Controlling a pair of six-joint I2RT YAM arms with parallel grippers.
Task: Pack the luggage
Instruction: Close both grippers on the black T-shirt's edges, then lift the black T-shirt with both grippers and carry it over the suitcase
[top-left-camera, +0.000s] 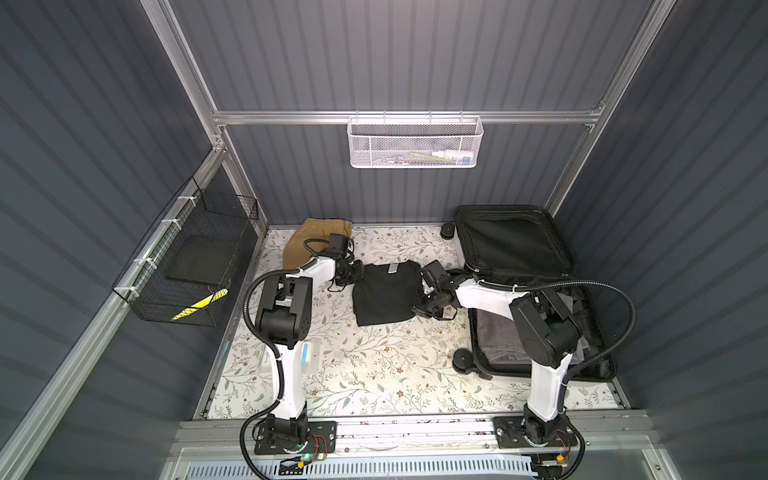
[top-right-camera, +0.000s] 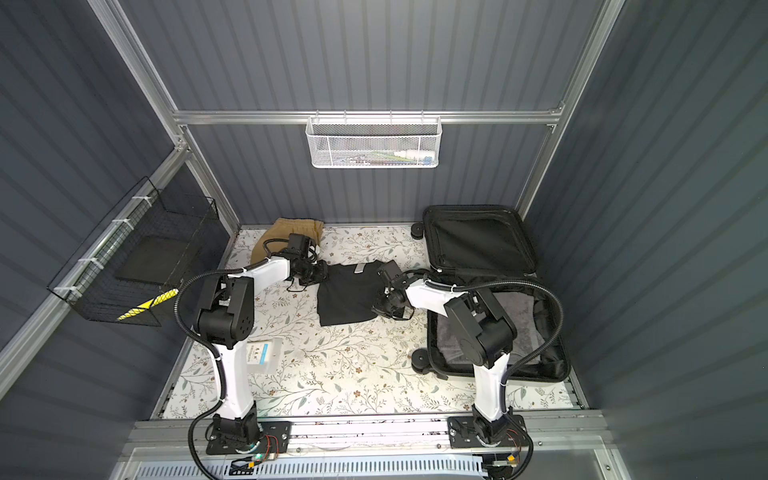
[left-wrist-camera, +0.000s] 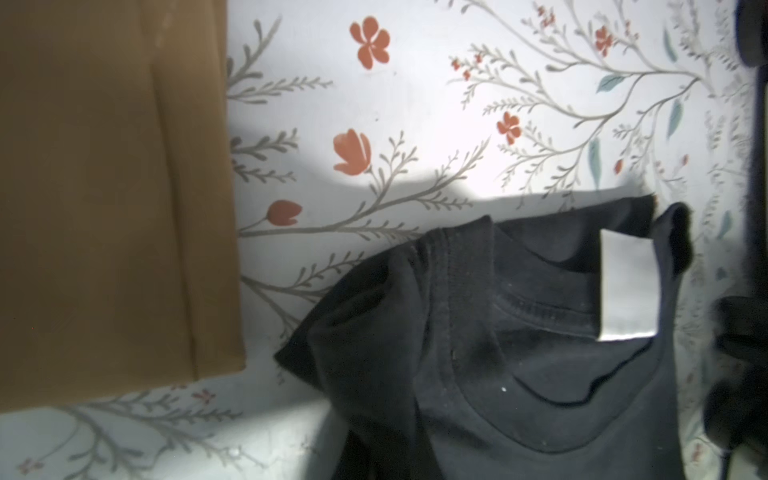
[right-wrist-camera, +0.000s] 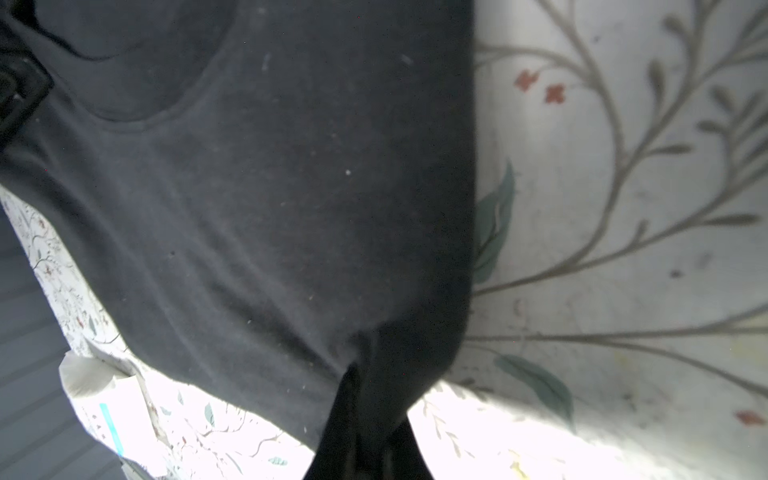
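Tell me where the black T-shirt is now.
In both top views the black T-shirt lies mid-table, between the tan garment to its left and the open luggage to its right.

The table (top-left-camera: 374, 374) has a white top printed with grey twigs, green leaves and small red flowers. A folded tan garment (top-left-camera: 299, 249) lies in its back left corner. A folded black T-shirt (top-left-camera: 384, 295) lies near the middle, collar toward the back and its pale label (top-left-camera: 392, 270) facing up; a strip of bare top separates it from the tan garment. The suitcase (top-left-camera: 511, 245) lies open along the right edge, one half behind the other, its black wheels toward the middle. A clear plastic packet (top-right-camera: 264, 353) lies flat toward the front left, well apart from the T-shirt.
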